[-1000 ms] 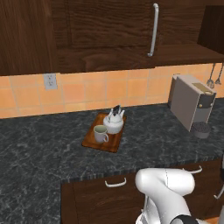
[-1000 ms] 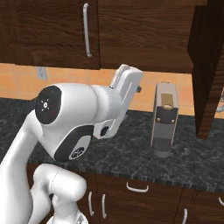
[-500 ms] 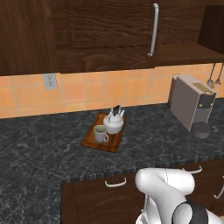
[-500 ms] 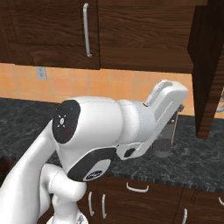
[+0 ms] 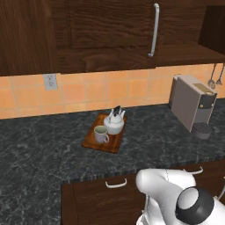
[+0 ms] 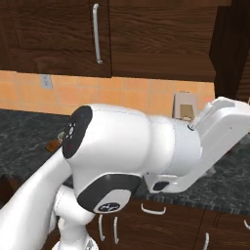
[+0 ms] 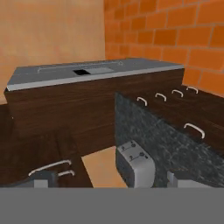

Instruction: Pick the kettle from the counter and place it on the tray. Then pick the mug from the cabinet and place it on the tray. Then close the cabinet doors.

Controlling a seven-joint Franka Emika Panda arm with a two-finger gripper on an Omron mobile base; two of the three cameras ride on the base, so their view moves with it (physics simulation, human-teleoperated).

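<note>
**Nothing to read here**

From where I stand, not one word, label, brand mark or number can be made out anywhere. The boxy grey appliance [image 5: 193,101] on the counter [image 5: 44,149] has a dark front panel, but whatever is on it is too small and blurred to read. The wall outlet [image 5: 50,81] is plain. The kettle [image 5: 114,123], the mug [image 5: 101,134] and the tray [image 5: 115,144] carry no markings that I can tell.
</note>
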